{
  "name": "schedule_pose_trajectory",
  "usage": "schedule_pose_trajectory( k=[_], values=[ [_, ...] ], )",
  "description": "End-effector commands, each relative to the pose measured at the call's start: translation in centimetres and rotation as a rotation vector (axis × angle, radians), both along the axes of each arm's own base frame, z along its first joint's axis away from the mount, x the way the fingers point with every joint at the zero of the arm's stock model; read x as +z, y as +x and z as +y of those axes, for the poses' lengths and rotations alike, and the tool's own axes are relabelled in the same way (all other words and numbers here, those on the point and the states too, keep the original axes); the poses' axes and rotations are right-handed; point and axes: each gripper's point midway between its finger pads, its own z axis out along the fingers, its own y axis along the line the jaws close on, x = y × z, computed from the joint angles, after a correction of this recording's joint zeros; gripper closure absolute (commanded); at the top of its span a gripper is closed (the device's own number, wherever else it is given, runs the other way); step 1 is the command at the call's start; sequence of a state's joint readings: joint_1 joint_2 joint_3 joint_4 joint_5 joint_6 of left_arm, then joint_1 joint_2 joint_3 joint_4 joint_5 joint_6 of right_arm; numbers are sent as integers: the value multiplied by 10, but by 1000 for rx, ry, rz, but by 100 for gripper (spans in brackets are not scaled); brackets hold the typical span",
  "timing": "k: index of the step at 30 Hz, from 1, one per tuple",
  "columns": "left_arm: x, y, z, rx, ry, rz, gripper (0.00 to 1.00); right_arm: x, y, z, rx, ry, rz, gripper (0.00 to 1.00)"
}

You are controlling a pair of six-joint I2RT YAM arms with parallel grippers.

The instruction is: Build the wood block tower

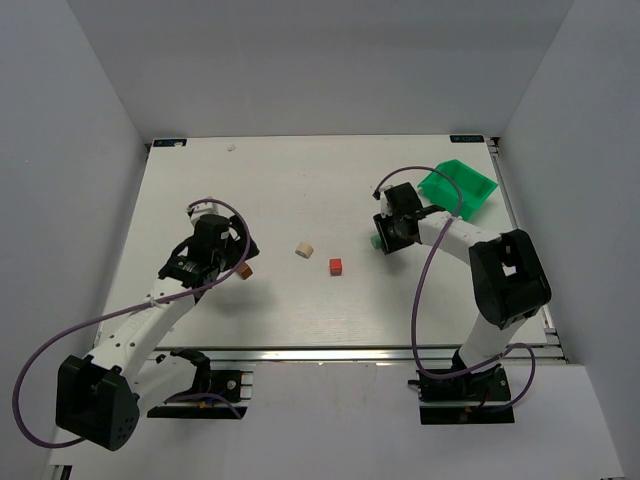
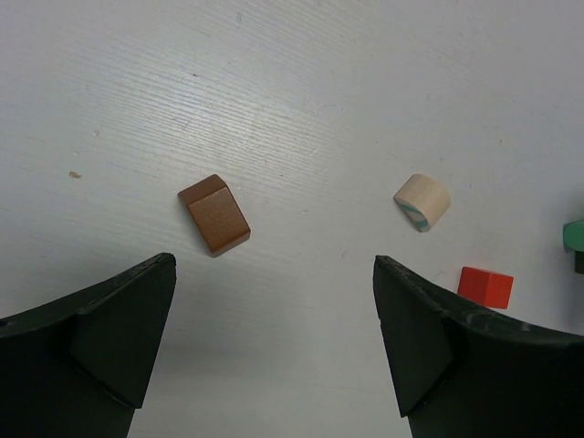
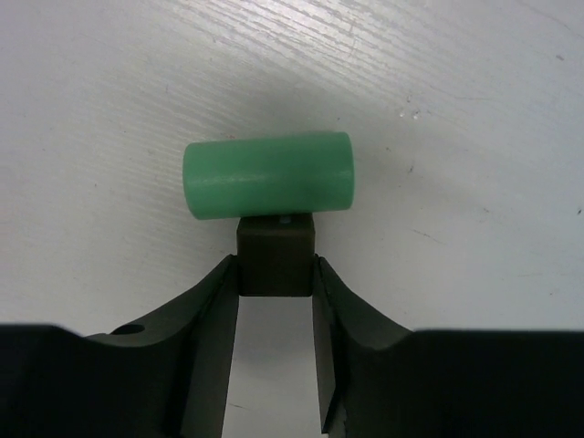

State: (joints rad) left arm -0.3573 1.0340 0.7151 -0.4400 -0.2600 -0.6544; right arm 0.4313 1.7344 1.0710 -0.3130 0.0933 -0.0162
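My right gripper (image 3: 276, 274) is shut on a small dark brown block (image 3: 276, 254). The block's far face touches a pale green cylinder (image 3: 268, 175) that lies on its side on the table. In the top view this gripper (image 1: 385, 240) is right of centre, with the green cylinder (image 1: 373, 243) at its tip. My left gripper (image 2: 274, 274) is open and empty, with a reddish-brown block (image 2: 214, 214) lying just beyond its left finger. A cream block (image 2: 422, 202) and a red block (image 2: 485, 286) lie further right. The top view shows the cream block (image 1: 304, 250) and the red block (image 1: 336, 266) mid-table, apart from each other.
A bright green plastic bin (image 1: 458, 187) stands at the back right, just behind my right arm. The white table (image 1: 300, 190) has walls on the left, back and right. Purple cables loop off both arms.
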Motion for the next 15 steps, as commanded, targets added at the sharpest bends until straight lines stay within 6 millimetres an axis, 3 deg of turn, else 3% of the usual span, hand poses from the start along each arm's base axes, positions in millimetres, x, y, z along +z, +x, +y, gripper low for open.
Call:
schedule_pose_trajectory(
  k=[1,3,6,11,15],
  values=[
    [11,0,-4,-17,-22,-40,2,11,1,8,14,45,-12,65],
    [12,1,-4,-17,-25,-42,2,13,-3,12,29,70,-4,75],
    [11,0,-5,-20,-29,-41,2,14,-16,24,33,125,44,82],
    [12,0,-8,-31,-43,-49,2,18,-41,47,-22,230,86,79],
    [10,1,-9,-36,-43,-47,2,26,-45,69,-79,305,70,80]
  ],
)
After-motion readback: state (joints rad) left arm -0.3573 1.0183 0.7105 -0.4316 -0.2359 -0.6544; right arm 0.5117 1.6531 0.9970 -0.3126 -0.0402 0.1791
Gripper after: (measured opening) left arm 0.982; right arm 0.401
